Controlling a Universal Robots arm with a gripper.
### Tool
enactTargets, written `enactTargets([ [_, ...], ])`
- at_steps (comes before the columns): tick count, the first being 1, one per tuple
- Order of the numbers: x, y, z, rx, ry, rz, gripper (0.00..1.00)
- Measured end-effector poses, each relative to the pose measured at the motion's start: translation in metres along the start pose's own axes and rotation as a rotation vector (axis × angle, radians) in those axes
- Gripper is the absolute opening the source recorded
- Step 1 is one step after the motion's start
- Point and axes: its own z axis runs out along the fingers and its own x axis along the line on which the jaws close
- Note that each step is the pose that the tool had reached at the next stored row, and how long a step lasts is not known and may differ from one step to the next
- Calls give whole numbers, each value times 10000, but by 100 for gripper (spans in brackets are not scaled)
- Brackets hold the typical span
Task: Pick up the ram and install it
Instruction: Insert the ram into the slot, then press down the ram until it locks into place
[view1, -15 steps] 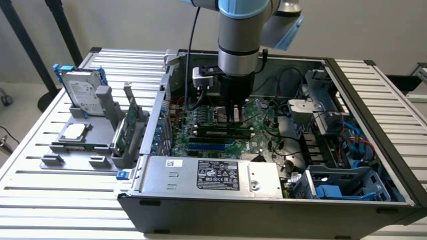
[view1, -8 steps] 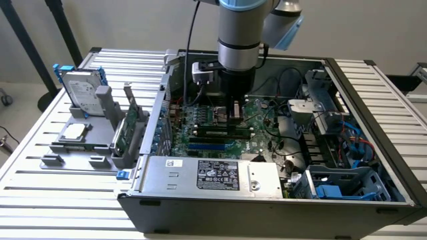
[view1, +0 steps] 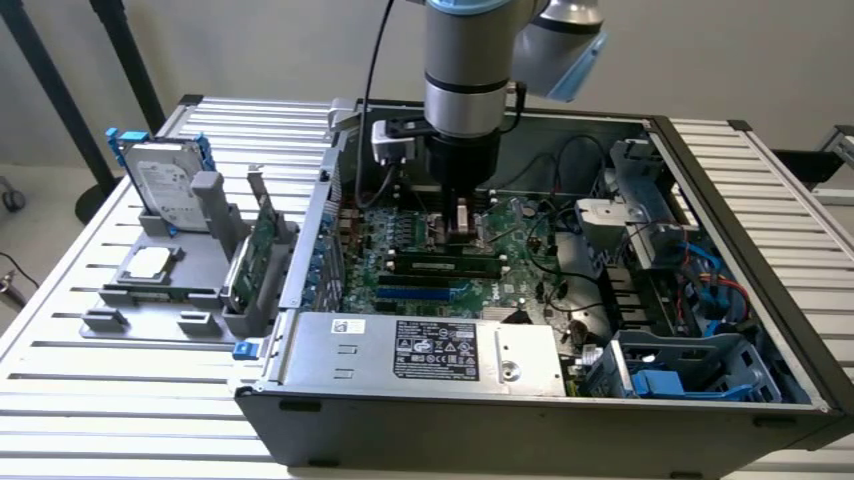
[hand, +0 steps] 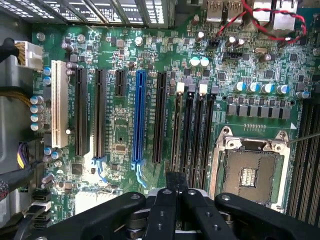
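In the exterior view the ram (view1: 441, 266), a long dark stick with a green label strip, lies level just over the green motherboard (view1: 400, 225) inside the open computer case. My gripper (view1: 462, 240) comes straight down onto its middle. In the wrist view the black fingers (hand: 165, 205) stand close together, shut on a dark narrow edge of the ram (hand: 176, 181). That edge lines up with the black memory slots (hand: 192, 135) beside the CPU socket (hand: 250, 172). Whether the stick sits in a slot I cannot tell.
A silver power supply box (view1: 427, 350) fills the case front. Cables and drive cages (view1: 667, 300) crowd the exterior view's right. Outside the case, at the left, a holder carries the green expansion card (view1: 254, 255) and the hard drive with blue rails (view1: 167, 180).
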Motion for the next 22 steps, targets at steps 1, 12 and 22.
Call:
enactTargets([
  [1,-1,11,0,-12,-1,-1,11],
  [12,-1,17,-1,-48,-2,-3,11],
  [22,0,17,-2,-82,-73,-1,11],
])
